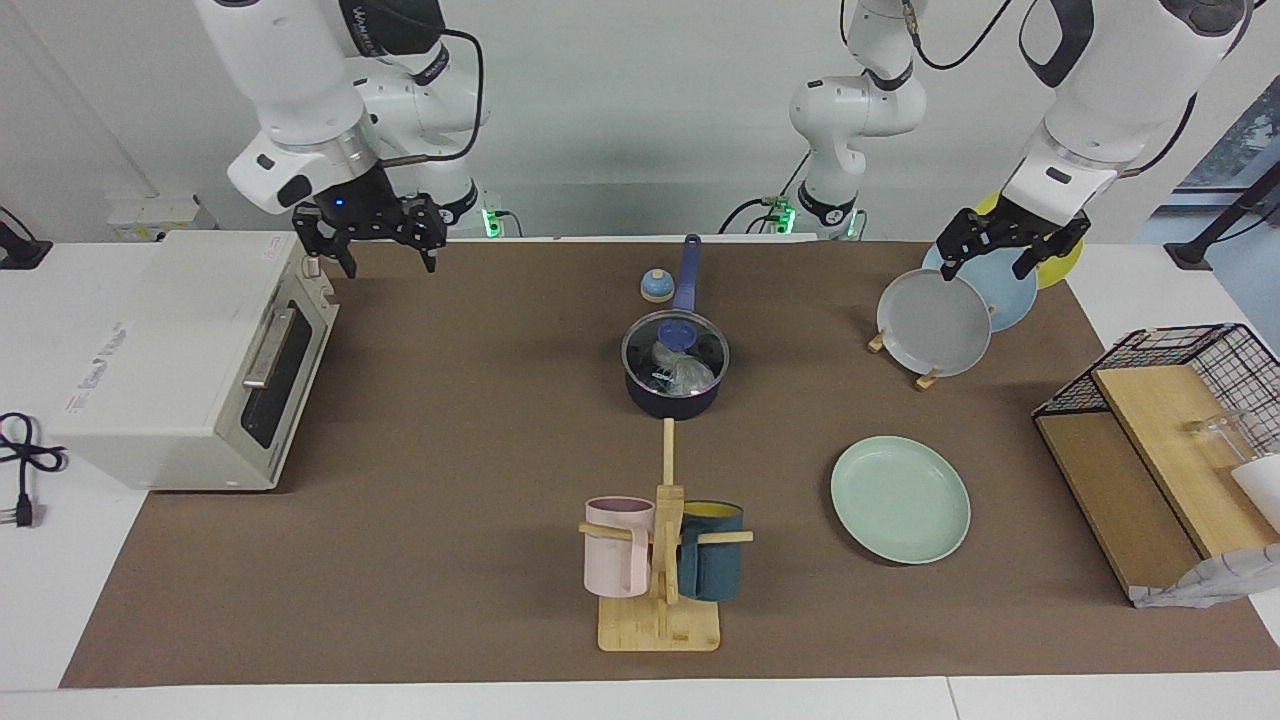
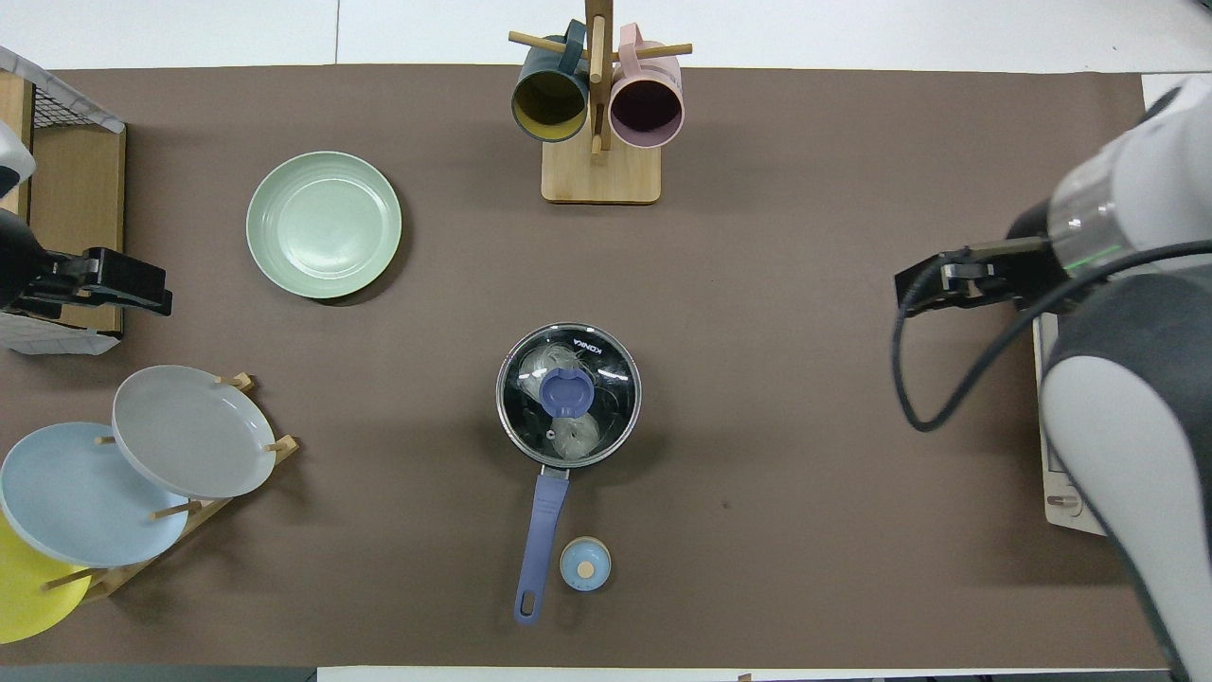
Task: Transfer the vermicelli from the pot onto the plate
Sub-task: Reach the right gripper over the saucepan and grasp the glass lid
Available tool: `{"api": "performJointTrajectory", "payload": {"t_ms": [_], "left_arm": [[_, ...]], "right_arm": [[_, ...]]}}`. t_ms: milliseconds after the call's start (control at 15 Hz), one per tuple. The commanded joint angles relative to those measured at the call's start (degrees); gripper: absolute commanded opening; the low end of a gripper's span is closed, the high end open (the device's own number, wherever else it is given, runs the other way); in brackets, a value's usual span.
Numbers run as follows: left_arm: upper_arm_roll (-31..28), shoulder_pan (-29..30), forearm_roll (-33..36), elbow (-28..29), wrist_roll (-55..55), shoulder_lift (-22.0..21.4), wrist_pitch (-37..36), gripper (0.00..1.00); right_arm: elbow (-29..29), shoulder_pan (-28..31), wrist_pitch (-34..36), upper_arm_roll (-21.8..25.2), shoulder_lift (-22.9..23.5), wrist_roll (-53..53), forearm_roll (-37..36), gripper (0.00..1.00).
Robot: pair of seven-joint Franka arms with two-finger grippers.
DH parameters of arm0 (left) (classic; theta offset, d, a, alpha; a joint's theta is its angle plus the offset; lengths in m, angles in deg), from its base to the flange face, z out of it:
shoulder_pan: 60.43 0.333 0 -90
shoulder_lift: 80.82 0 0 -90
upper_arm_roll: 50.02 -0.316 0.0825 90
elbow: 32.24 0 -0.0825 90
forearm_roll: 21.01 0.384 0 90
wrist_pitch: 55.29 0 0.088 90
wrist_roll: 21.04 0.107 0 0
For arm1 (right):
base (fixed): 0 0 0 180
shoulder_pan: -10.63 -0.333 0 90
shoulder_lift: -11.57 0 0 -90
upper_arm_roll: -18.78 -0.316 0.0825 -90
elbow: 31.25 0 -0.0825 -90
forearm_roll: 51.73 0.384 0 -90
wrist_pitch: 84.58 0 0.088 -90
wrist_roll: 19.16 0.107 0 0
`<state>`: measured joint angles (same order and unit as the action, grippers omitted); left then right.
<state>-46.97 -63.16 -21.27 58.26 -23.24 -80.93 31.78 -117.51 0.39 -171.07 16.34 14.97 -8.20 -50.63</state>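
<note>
- Vermicelli [image 1: 684,372] inside the pot [image 1: 672,398], under a glass lid [image 2: 568,395] with a blue knob; nests only partly legible through the glass, crinkly wrap blurring their outline.
- Pot mid-table, long handle [image 2: 540,545] pointing toward the robots; small round blue object [image 2: 585,564] just beside the handle, identity unclear.
- Plate [image 1: 900,499] bare, farther from the robots than the pot and toward the left arm's end of the table, well apart from the pot.
- Right gripper [image 1: 381,243] raised over the mat's edge beside the toaster oven [image 1: 180,360], fingers spread wide, holding nothing; in the overhead view, oven almost fully covered by the right arm.
- Left gripper [image 1: 1003,250] waiting near the plate rack [image 1: 930,378], fingers apart, empty; in the overhead view, cut off at the frame edge.
- Yellow plate [image 1: 1060,268] in the rack mostly hidden by the light blue plate [image 1: 1005,290] and the grey plate [image 1: 932,322].
- Mug stand [image 1: 660,590] farther out than the pot, both mugs' handles visible.
- Wire basket [image 1: 1180,370] cut off at the frame edge.
</note>
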Motion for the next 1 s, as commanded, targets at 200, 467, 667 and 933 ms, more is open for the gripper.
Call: {"api": "performJointTrajectory", "payload": {"t_ms": [200, 467, 667, 933], "left_arm": [[0.46, 0.80, -0.27, 1.70, 0.79, -1.56, 0.64, 1.00], [0.46, 0.80, -0.18, 1.70, 0.79, -1.56, 0.64, 1.00], [0.46, 0.80, -0.27, 1.70, 0.79, -1.56, 0.64, 1.00], [0.46, 0.80, -0.27, 1.70, 0.79, -1.56, 0.64, 1.00]], "right_arm": [[14.00, -13.29, 0.71, -0.11, 14.25, 18.89, 0.22, 1.00], [13.76, -21.21, -8.42, -0.20, 17.34, 30.94, 0.40, 1.00], [7.46, -24.03, -13.77, -0.20, 17.70, 33.07, 0.40, 1.00], [0.68, -27.99, -20.73, -0.20, 18.31, 36.67, 0.05, 1.00]]}}
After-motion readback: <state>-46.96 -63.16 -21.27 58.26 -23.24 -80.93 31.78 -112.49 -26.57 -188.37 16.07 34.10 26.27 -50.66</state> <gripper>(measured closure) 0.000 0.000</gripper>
